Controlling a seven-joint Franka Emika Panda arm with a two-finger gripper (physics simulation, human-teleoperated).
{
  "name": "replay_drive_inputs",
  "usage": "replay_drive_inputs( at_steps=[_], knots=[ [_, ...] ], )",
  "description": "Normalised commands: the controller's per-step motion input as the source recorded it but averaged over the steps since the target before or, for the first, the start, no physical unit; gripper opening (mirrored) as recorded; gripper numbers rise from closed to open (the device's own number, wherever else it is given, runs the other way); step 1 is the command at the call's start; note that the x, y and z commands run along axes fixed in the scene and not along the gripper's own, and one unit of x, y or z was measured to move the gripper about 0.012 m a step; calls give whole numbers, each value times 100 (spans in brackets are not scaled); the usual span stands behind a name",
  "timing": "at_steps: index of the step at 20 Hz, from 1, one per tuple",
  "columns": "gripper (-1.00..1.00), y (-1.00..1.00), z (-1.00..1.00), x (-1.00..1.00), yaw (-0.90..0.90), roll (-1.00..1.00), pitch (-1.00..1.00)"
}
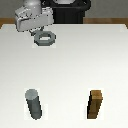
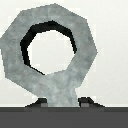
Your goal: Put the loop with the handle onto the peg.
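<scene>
One flat grey ring with a faceted outer edge, a round hole and a short stub handle (image 1: pixel 45 37) sits in the upper left of the exterior frame, just under the silver-grey metal pincer (image 1: pixel 36 31). One upright dark grey cylindrical peg with a lighter flat top (image 1: pixel 34 103) stands at the lower left on the plain white tabletop (image 1: pixel 70 65), well apart from the ring. One brown square wooden block (image 1: pixel 96 104) stands at the lower right. The wrist view alone shows the ring (image 2: pixel 47 47) close up, its matte facets distinct, the handle (image 2: pixel 61 90) running down between two dark fingertips (image 2: pixel 41 103), so the pincer appears closed on the handle; peg and block are visible only in the exterior view.
</scene>
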Motion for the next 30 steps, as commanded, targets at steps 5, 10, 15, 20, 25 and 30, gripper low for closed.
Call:
replay_drive_inputs(
  at_steps=[5, 10, 15, 20, 25, 30],
  knots=[
    [-100, 0, 100, 0, 0, 0, 0],
    [-100, 0, 40, 40, 0, 0, 0],
    [-100, 0, 0, 100, 0, 0, 0],
    [-100, 0, 0, 100, 0, 0, 0],
    [-100, 0, 0, 100, 0, 0, 0],
    [-100, 0, 0, 100, 0, 0, 0]
  ],
)
